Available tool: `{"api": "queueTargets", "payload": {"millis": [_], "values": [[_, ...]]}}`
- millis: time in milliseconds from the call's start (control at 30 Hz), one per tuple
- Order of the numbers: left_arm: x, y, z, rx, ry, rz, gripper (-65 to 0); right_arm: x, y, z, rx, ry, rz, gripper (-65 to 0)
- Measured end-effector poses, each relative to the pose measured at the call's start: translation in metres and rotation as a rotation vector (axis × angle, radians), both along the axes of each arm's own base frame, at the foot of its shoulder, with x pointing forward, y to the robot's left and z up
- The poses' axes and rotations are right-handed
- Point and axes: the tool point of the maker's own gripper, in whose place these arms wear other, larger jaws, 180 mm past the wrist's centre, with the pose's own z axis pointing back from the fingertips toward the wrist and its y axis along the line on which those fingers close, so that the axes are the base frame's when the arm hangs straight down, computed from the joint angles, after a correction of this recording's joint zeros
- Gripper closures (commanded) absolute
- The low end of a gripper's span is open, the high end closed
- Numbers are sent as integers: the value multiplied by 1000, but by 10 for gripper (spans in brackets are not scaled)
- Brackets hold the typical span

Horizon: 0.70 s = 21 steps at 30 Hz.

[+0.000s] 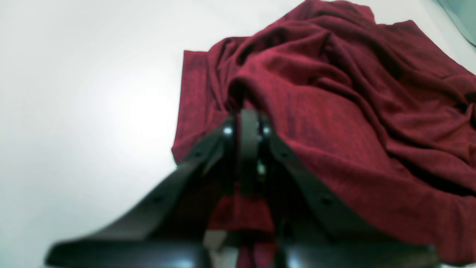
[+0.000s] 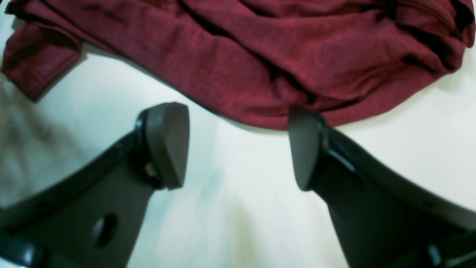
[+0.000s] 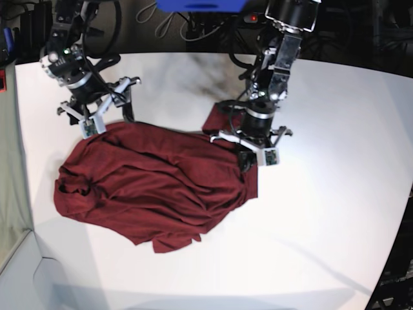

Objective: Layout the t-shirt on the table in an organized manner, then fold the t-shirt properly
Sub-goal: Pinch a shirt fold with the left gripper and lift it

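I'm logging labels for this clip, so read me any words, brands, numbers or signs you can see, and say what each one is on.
None can be read.
t-shirt: plain maroon, no print or tag showing.
table: bare white, no markings.
left gripper and right gripper: plain black, no lettering visible.
Gear behind the table: too small and dark to read.

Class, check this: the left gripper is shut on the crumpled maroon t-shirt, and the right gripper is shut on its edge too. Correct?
Not quite. The left gripper is shut on the t-shirt, but the right wrist view shows the right gripper open, jaws wide apart over the table at the shirt's edge.
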Motion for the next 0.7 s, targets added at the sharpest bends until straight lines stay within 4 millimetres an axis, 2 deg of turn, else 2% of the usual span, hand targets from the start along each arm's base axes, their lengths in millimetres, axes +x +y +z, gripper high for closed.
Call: {"api": "queueTargets", "payload": {"millis": [100,200,300,367,533,600,700], "values": [[-4,-1,15,-17,-28,3,-3,1,0,1,-1,-3,0,-419],[-4,-3,58,-51,-132,3,-3,3,-1,2,-1,-8,-1,-419],[-6,-8,110,-85,-264,-2,-3,3,-2,2,-3,-10,-1,-419],[-16,-20,130,-110,-309,-42,-3,3,-2,2,-4,-7,-1,-419],[-57,-49,139,-145,-296,-150,-3,7,-14,6,-46,-18,8,-419],[-71,-68,143,-165,-297,-208,-3,11,-23,10,-53,-33,-14,-419],[-98,-97,134,-192,-251,-308,-3,13,-45,15,-73,-45,-72,-419]]}}
